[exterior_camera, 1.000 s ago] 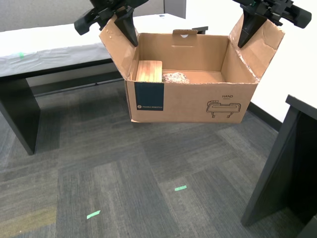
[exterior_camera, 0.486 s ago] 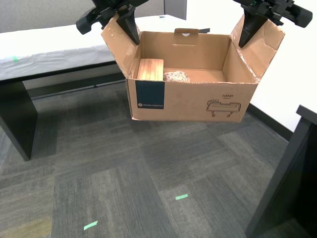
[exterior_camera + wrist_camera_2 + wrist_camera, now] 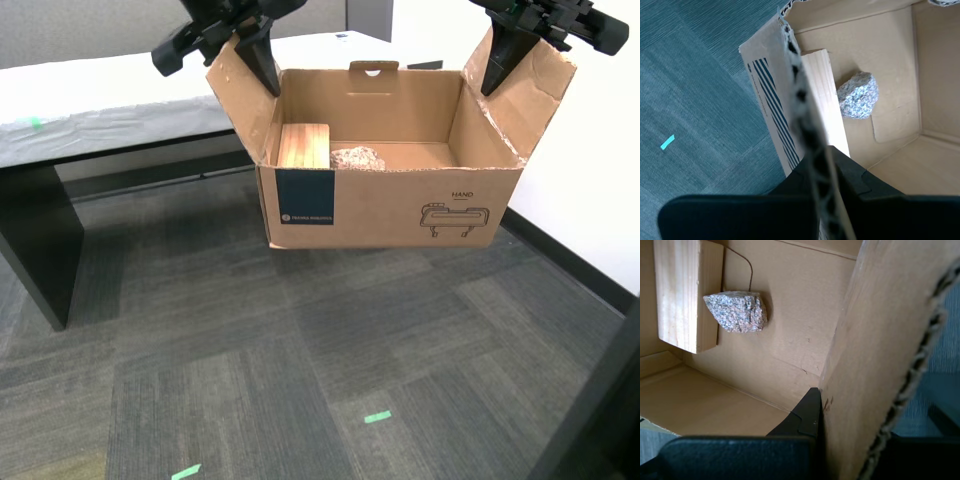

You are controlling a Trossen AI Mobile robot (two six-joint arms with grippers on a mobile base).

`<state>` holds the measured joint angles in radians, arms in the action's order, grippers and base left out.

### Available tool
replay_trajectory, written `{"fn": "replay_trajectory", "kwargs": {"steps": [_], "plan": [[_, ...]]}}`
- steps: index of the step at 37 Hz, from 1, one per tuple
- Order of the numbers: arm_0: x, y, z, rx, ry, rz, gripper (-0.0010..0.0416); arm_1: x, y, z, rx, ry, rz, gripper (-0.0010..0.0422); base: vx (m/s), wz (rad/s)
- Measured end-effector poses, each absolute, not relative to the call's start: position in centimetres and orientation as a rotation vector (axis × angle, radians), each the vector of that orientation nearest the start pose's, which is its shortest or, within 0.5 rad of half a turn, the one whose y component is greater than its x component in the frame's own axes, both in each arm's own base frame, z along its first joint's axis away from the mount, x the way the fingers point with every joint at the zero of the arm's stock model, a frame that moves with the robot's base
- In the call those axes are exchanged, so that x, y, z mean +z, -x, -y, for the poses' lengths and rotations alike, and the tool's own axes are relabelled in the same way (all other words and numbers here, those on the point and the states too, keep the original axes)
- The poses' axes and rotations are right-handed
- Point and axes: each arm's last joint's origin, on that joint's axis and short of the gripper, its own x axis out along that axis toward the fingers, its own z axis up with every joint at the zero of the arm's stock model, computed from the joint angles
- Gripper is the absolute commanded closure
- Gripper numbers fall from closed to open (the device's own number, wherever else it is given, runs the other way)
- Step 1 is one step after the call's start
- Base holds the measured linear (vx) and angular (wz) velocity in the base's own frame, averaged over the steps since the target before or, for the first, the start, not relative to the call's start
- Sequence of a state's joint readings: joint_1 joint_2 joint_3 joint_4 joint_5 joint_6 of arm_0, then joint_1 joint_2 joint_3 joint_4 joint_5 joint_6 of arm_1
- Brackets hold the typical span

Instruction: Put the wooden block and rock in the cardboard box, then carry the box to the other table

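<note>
The other table (image 3: 100, 95), white-draped, is seen at the exterior view's left, behind the load. The cardboard box (image 3: 390, 205) is held clear of the carpet, well above the floor, not yet set down. The wooden block (image 3: 304, 146) and the rock (image 3: 357, 158) are already inside, touching or nearly so. One side flap is pinched by my first gripper (image 3: 820, 405), the opposite flap by my second gripper (image 3: 827, 165), fingers closed on cardboard. Loading judged done; carry and placement judged left

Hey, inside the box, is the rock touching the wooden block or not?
Touching. In the first wrist view the rock presses against the side of the wooden block with no cardboard visible between them.
</note>
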<state>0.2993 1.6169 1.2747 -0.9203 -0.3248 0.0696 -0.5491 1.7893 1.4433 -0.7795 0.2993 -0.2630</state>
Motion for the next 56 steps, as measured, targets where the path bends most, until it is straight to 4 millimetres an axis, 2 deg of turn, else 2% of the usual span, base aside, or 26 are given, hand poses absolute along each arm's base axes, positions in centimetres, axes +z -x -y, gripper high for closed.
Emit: {"fn": "replay_trajectory", "kwargs": {"steps": [9,15,30,56], "plan": [[25.1,-29.5,-10.1,0.499,-0.070,-1.302,0.0407,23.3,-30.6,19.7,-0.581,0.075,-1.277,0.0413,0.122,0.176],[25.1,-29.4,-10.1,0.504,-0.067,-1.306,0.0407,22.9,-30.4,19.6,-0.578,0.074,-1.288,0.0413,0.128,0.220],[25.0,-29.2,-10.0,0.505,-0.066,-1.332,0.0407,25.3,-29.3,19.0,-0.599,0.083,-1.238,0.0413,0.125,0.215],[25.0,-29.3,-10.1,0.516,-0.055,-1.322,0.0407,25.4,-29.4,19.0,-0.607,0.081,-1.223,0.0413,0.121,0.087]]}}
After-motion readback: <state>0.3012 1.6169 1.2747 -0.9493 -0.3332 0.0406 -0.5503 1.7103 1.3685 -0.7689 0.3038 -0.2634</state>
